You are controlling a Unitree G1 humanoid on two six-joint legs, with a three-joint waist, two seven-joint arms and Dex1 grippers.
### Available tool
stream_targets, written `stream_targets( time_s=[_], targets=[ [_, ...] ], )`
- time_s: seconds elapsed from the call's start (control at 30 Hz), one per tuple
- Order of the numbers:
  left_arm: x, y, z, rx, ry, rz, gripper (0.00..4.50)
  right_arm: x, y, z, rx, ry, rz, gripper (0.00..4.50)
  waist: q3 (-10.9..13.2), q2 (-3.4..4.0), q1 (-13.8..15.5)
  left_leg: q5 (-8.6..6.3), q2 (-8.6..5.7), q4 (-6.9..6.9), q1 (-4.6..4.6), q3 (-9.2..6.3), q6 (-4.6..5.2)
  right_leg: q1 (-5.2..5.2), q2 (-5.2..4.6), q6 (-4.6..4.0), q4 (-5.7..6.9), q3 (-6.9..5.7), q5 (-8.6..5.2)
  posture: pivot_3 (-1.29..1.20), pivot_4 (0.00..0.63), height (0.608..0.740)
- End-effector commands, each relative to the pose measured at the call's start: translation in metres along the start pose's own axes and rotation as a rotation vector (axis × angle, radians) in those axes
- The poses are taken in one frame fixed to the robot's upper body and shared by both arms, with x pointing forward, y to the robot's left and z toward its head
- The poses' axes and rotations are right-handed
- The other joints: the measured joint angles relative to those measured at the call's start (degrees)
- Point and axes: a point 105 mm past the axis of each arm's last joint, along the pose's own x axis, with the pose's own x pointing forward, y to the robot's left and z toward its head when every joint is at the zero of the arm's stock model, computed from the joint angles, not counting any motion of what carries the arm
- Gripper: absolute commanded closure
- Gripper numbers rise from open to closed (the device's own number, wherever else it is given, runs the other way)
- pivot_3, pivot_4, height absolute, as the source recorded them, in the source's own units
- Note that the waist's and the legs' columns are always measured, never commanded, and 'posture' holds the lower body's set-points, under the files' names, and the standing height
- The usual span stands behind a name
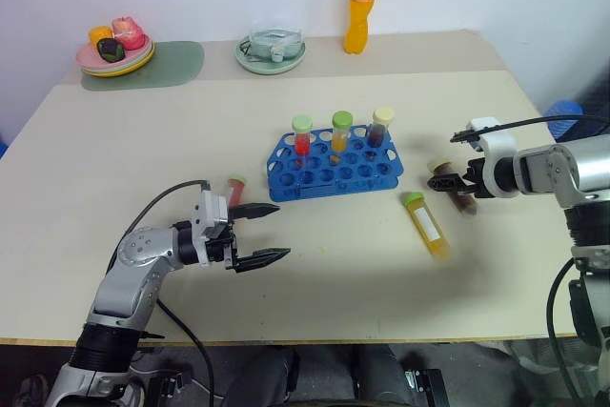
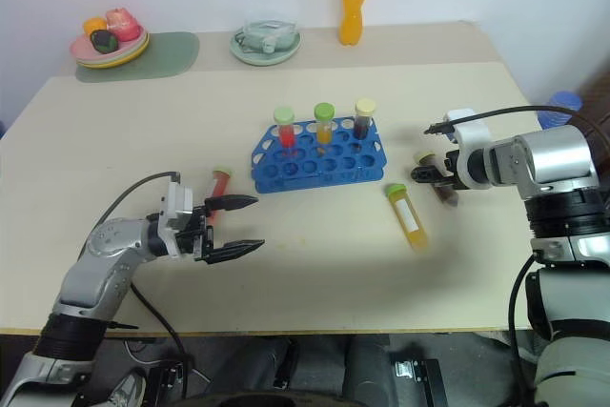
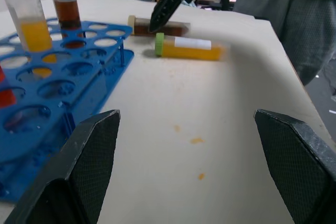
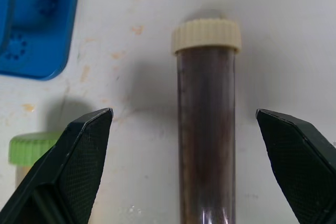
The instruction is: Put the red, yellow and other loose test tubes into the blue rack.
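The blue rack point(image 1: 334, 167) stands mid-table with three capped tubes upright in its back row: red, yellow and dark brown. Three loose test tubes lie on the table. The red one point(image 1: 234, 188) is just left of the rack. The yellow one point(image 1: 426, 226) with its white label lies right of the rack. The dark brown one point(image 4: 206, 140) with a cream cap lies beyond it. My right gripper point(image 1: 438, 181) points down over the brown tube, open, one finger on each side and clear of it. My left gripper point(image 1: 282, 230) hovers open near the red tube, holding nothing.
Along the back edge stand a tall orange drink bottle point(image 1: 359, 7), a round pale green dish point(image 1: 272, 52) and a plate of toy food point(image 1: 115, 50) on a green mat point(image 1: 162, 66). Bare tabletop lies in front of the rack.
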Motion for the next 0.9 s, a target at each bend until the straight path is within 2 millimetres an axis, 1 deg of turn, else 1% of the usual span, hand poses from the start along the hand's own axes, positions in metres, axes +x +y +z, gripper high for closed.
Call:
stream_targets(
  time_s=[0.03, 0.1, 0.13, 0.17, 0.2, 0.23, 0.27, 0.3, 0.43, 0.53, 0.57, 0.6, 0.63, 0.7, 0.8, 0.9],
  targets=[
    [0.0, -0.004, 0.009, 0.017, -0.026, -0.002, 0.27, 0.003, -0.002, 0.007, -0.05, -0.001, -0.009, 0.26, 0.0, 0.0, 0.0, 0.0, 0.0, 0.0, 0.0, 0.0, 0.0, 0.0, 0.0, 0.0, 0.0, 0.0, 0.0, 0.0, 0.15, 0.74],
    [0.0, -0.006, 0.008, 0.015, -0.025, -0.002, 0.25, 0.004, -0.004, 0.006, -0.062, 0.017, -0.011, 0.82, 0.0, 0.0, 0.0, 0.0, 0.0, 0.0, 0.0, 0.0, 0.0, -0.01, 0.0, 0.0, 0.0, 0.0, 0.0, 0.0, 0.15, 0.74],
    [0.0, -0.006, 0.008, 0.014, -0.024, -0.001, 0.25, 0.005, -0.005, 0.004, -0.069, 0.032, -0.01, 1.4, 0.0, 0.0, 0.0, 0.0, 0.0, 0.0, 0.0, 0.02, 0.0, 0.0, 0.0, -0.01, 0.0, 0.0, 0.0, 0.0, 0.15, 0.74],
    [0.0, -0.007, 0.008, 0.012, -0.024, 0.001, 0.25, 0.006, -0.007, 0.003, -0.078, 0.042, -0.012, 1.81, 0.0, 0.0, 0.0, 0.0, 0.0, 0.0, 0.0, 0.02, 0.0, 0.0, 0.0, -0.01, 0.0, 0.0, 0.01, 0.0, 0.15, 0.74],
    [0.0, -0.007, 0.007, 0.011, -0.024, 0.004, 0.25, 0.007, -0.009, 0.002, -0.086, 0.048, -0.02, 2.38, 0.0, 0.0, 0.0, 0.0, 0.0, 0.0, 0.01, 0.02, 0.0, 0.0, 0.01, -0.01, 0.0, 0.0, 0.01, 0.0, 0.15, 0.74],
    [-0.001, -0.007, 0.007, 0.009, -0.022, 0.007, 0.25, 0.008, -0.01, 0.002, -0.088, 0.052, -0.019, 2.75, 0.0, 0.0, -0.1, 0.0, 0.0, 0.0, 0.01, 0.02, 0.0, 0.0, 0.01, -0.01, 0.0, 0.0, 0.01, 0.0, 0.15, 0.74],
    [-0.001, -0.008, 0.006, 0.009, -0.021, 0.01, 0.25, 0.009, -0.011, 0.002, -0.093, 0.052, -0.02, 3.29, 0.0, 0.0, -0.1, 0.0, 0.0, 0.0, 0.02, 0.02, 0.0, 0.0, 0.01, -0.01, 0.0, 0.0, 0.01, 0.0, 0.15, 0.74],
    [-0.002, -0.008, 0.005, 0.008, -0.019, 0.012, 0.25, 0.009, -0.012, 0.003, -0.1, 0.051, -0.023, 3.64, 0.0, 0.0, -0.2, 0.0, 0.01, -0.01, 0.02, 0.03, 0.0, -0.01, 0.01, -0.01, 0.0, 0.0, 0.01, 0.0, 0.15, 0.74],
    [-0.001, -0.008, 0.005, 0.01, -0.017, 0.019, 0.25, 0.008, -0.013, 0.008, -0.166, 0.033, -0.032, 3.64, 0.0, 0.0, -0.3, 0.0, 0.01, 0.0, 0.02, 0.03, 0.0, 0.0, 0.01, -0.02, 0.01, 0.0, 0.01, 0.0, 0.15, 0.74],
    [0.0, -0.006, 0.007, 0.013, -0.02, 0.022, 0.25, 0.006, -0.006, 0.018, -0.229, -0.062, 0.009, 3.64, 0.0, 0.0, -0.4, 0.0, 0.01, 0.0, 0.03, 0.03, 0.0, 0.0, 0.01, -0.02, 0.01, 0.0, 0.01, 0.0, 0.15, 0.74],
    [0.0, -0.005, 0.007, 0.014, -0.021, 0.023, 0.25, 0.004, -0.006, 0.018, -0.261, -0.073, -0.001, 3.64, 0.0, 0.0, -0.5, 0.0, 0.01, 0.0, 0.02, 0.03, 0.0, -0.01, 0.01, -0.02, 0.01, 0.0, 0.02, 0.0, 0.15, 0.74],
    [0.0, -0.004, 0.007, 0.015, -0.021, 0.024, 0.25, 0.002, -0.005, 0.018, -0.329, -0.097, -0.005, 3.64, 0.0, -0.01, -0.5, 0.0, 0.01, 0.0, 0.02, 0.04, 0.0, 0.0, 0.02, -0.02, 0.01, 0.0, 0.02, 0.0, 0.15, 0.74],
    [0.0, -0.004, 0.007, 0.019, -0.019, 0.025, 0.25, -0.002, 0.001, 0.018, -0.384, -0.132, 0.024, 3.64, 0.0, -0.01, -0.7, 0.0, 0.01, 0.0, 0.02, 0.03, 0.0, 0.0, 0.01, -0.02, 0.01, 0.0, 0.02, 0.0, 0.15, 0.74],
    [0.001, -0.002, 0.008, 0.022, -0.022, 0.026, 0.25, -0.014, 0.007, 0.017, -0.441, -0.171, 0.038, 3.64, 0.0, -0.01, -1.0, 0.0, 0.0, 0.01, 0.03, 0.06, 0.0, -0.01, 0.0, -0.01, 0.02, 0.0, 0.02, 0.0, 0.15, 0.74],
    [0.001, -0.001, 0.009, 0.028, -0.023, 0.026, 0.25, -0.03, 0.02, 0.018, -0.552, -0.294, 0.078, 3.64, 0.0, 0.0, -1.2, 0.0, 0.0, 0.0, 0.0, 0.05, 0.0, -0.04, 0.0, 0.0, 0.03, -0.01, 0.03, 0.0, 0.15, 0.74],
    [0.001, 0.002, 0.008, 0.037, -0.022, 0.031, 0.25, -0.041, 0.031, 0.02, -0.606, -0.413, 0.069, 3.64, 0.0, 0.0, -1.3, 0.0, 0.0, -0.01, 0.0, 0.06, 0.0, -0.06, 0.0, 0.0, 0.04, -0.01, 0.03, 0.0, 0.15, 0.74]
  ],
)
